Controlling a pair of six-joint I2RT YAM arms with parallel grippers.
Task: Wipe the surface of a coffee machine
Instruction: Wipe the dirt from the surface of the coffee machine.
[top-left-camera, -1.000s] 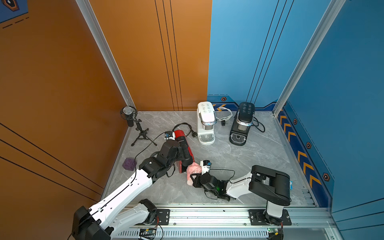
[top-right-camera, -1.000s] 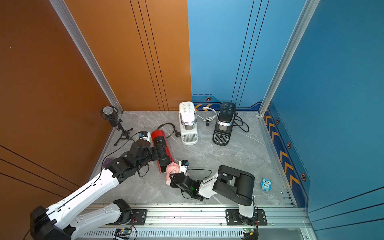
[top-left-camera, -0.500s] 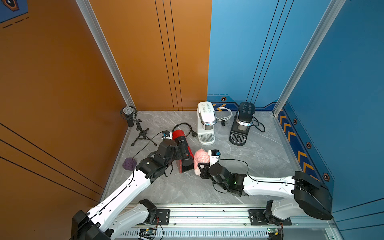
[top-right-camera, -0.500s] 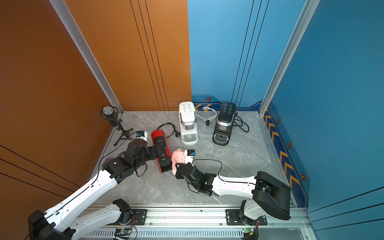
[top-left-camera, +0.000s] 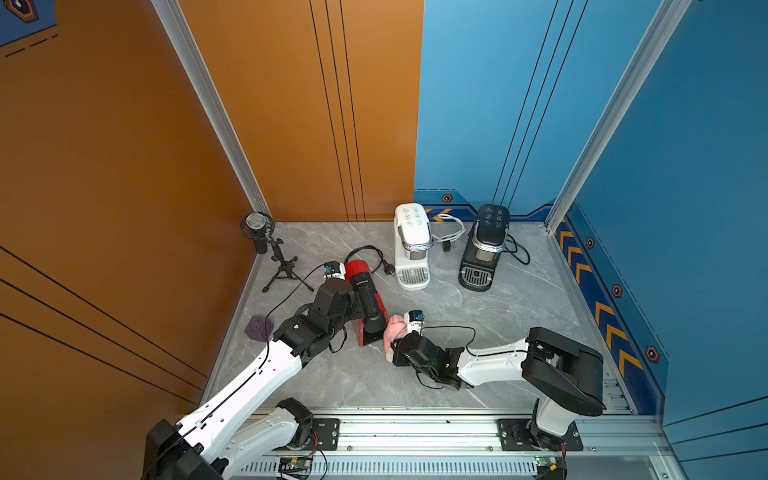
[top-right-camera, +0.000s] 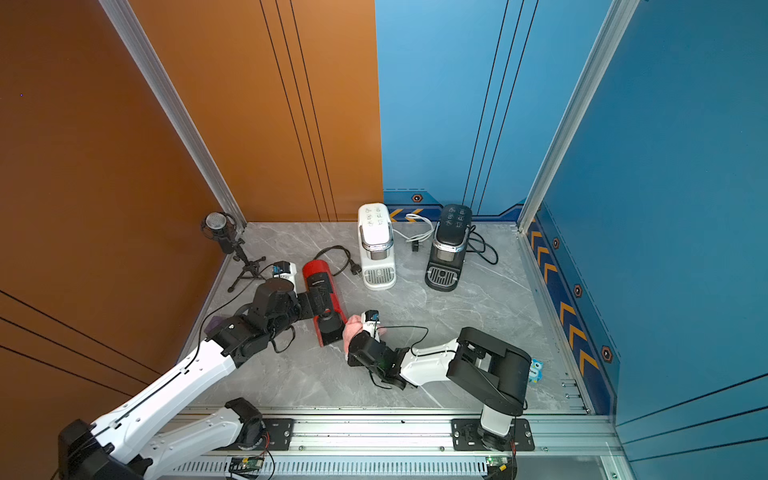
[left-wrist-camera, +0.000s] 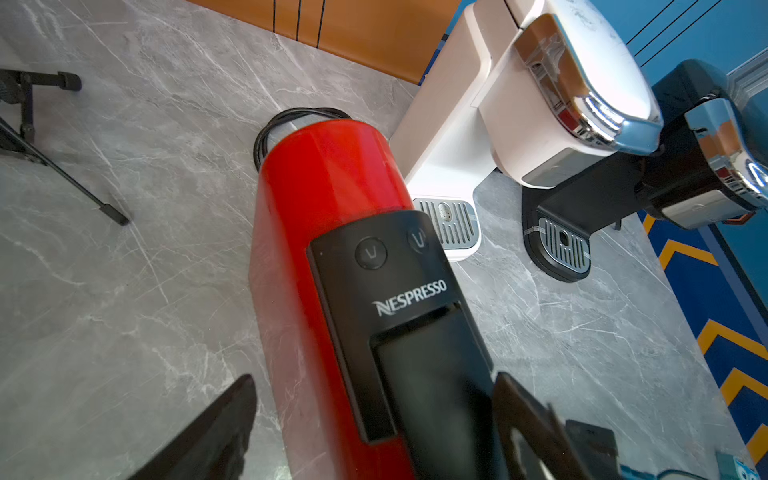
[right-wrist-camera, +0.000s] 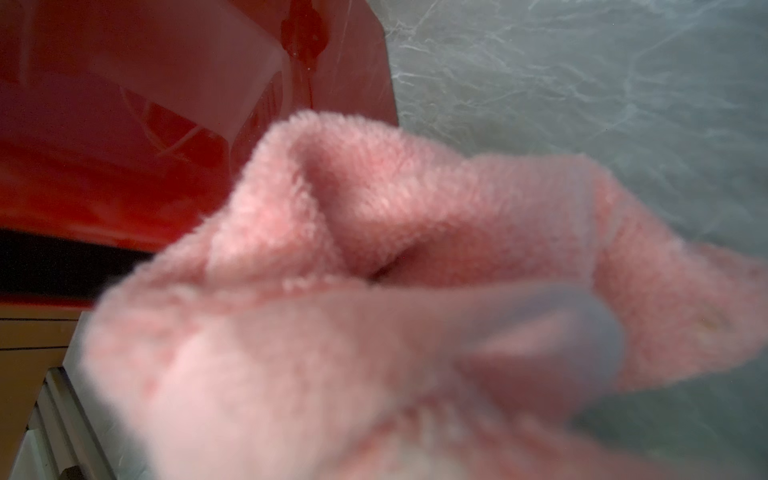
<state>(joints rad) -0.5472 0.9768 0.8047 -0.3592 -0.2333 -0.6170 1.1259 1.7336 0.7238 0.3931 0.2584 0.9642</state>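
Note:
A red coffee machine (top-left-camera: 360, 277) (top-right-camera: 318, 277) (left-wrist-camera: 328, 199) with a black top lies on the grey floor. My left gripper (top-left-camera: 368, 307) (left-wrist-camera: 374, 376) is open with one finger on each side of its black top. A strip of floor shows between one finger (left-wrist-camera: 216, 424) and the red side. My right gripper (top-left-camera: 397, 347) (top-right-camera: 358, 345) is shut on a pink cloth (top-left-camera: 395, 328) (top-right-camera: 352, 328) (right-wrist-camera: 374, 249). The cloth lies against the near front end of the red machine. In the right wrist view the cloth hides the fingers.
A white coffee machine (top-left-camera: 411, 245) and a black one (top-left-camera: 484, 249) stand at the back with their cords. A microphone on a tripod (top-left-camera: 266, 245) and a purple block (top-left-camera: 258, 328) sit by the orange wall. A small blue toy (top-right-camera: 536, 370) lies at the right.
My right gripper carried the pink cloth away along the red machine's side, then back toward its near end, and the arm folded again. The left arm barely moved.

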